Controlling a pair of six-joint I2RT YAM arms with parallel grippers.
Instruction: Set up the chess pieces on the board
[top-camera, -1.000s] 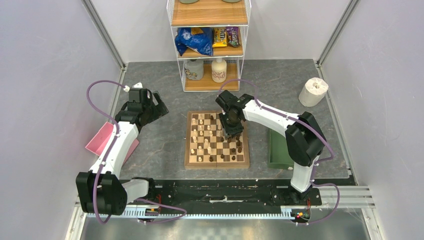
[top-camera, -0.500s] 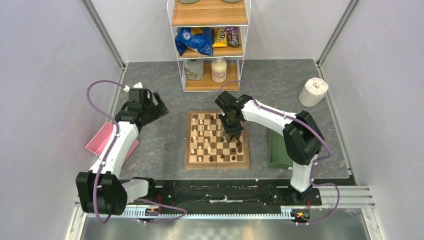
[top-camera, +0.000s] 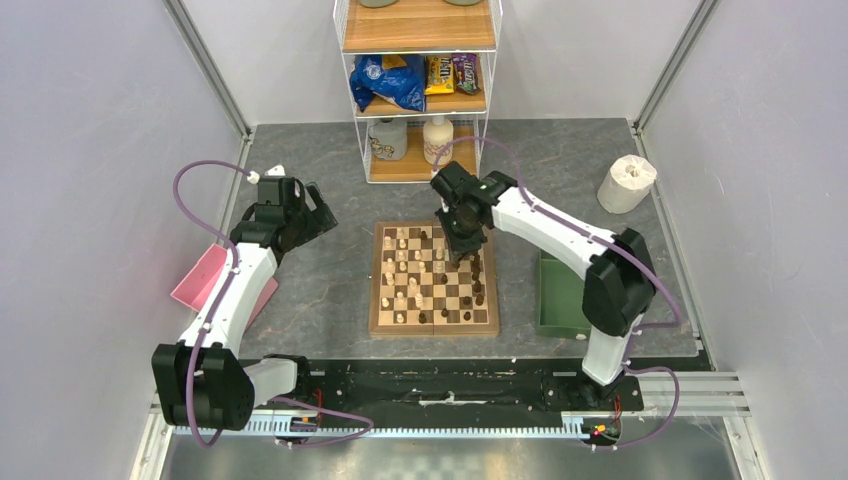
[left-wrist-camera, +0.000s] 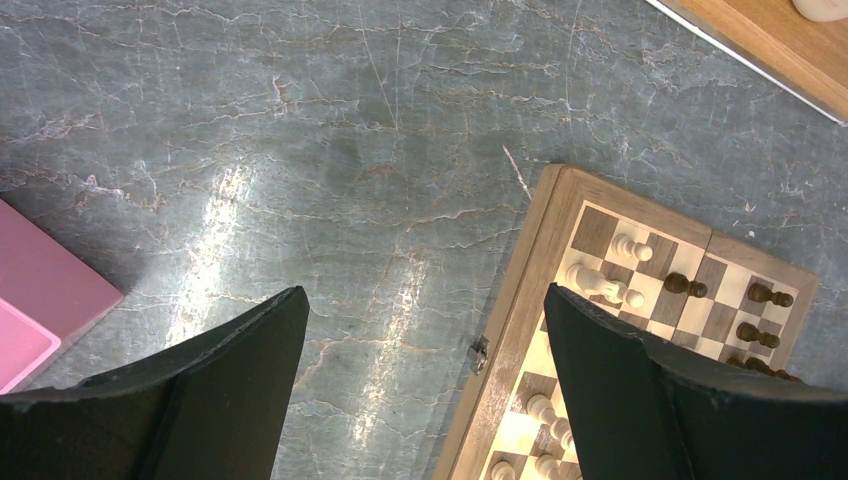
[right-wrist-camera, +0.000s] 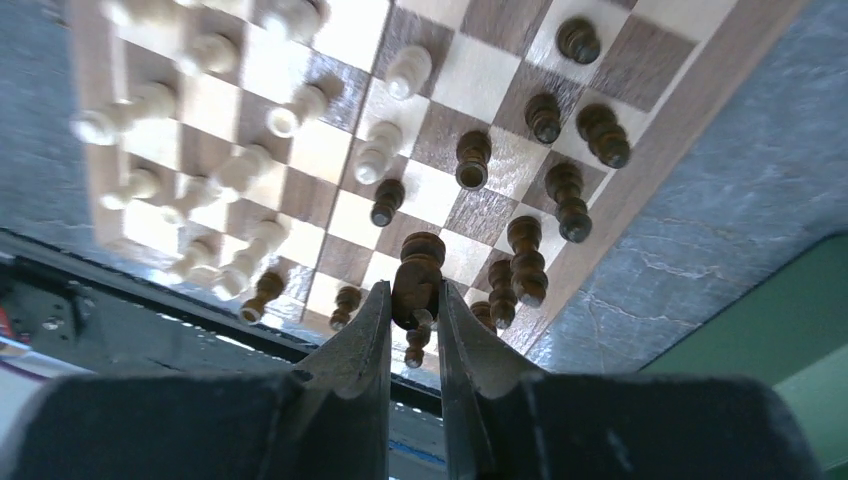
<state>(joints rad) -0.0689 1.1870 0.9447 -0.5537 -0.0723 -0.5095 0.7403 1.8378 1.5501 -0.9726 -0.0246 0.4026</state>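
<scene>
Black right gripper (right-wrist-camera: 413, 300): jaws pinching a dark brown piece (right-wrist-camera: 418, 272) near its top, hanging over the far right part of the board (top-camera: 435, 329).
Dark pieces (right-wrist-camera: 565, 195): standing mostly along the board's right columns, below the held one.
Pale pieces (top-camera: 400, 262): standing along the left columns, a few sitting nearer the middle.
Left gripper (left-wrist-camera: 425, 305): jaws standing spread wide with nothing between them, hovering over bare tabletop (left-wrist-camera: 350, 130) just beside the board's left edge.
Pink tray (left-wrist-camera: 35, 300): lying on the tabletop, beneath that arm.
Green tray (top-camera: 560, 300): lying just right of the board.
</scene>
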